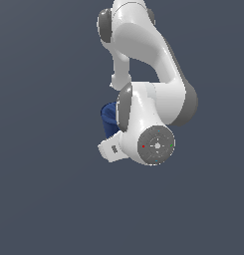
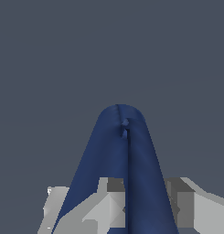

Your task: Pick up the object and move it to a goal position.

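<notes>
The object (image 2: 125,151) is a dark blue tall mug. In the wrist view it runs straight out from between my fingers, with a seam or handle edge along its middle. My gripper (image 2: 145,188) is shut on the object, one grey finger (image 2: 111,201) pressed on one side of it and the other finger (image 2: 179,201) on the opposite side. In the exterior view only a piece of the blue object (image 1: 108,117) shows, on the exterior view's left of the white wrist (image 1: 143,129). The fingers are hidden behind the arm there.
The white arm (image 1: 153,55) comes down from the top of the exterior view and covers most of the hand. All around is plain dark grey ground (image 1: 44,199) with no other object in sight.
</notes>
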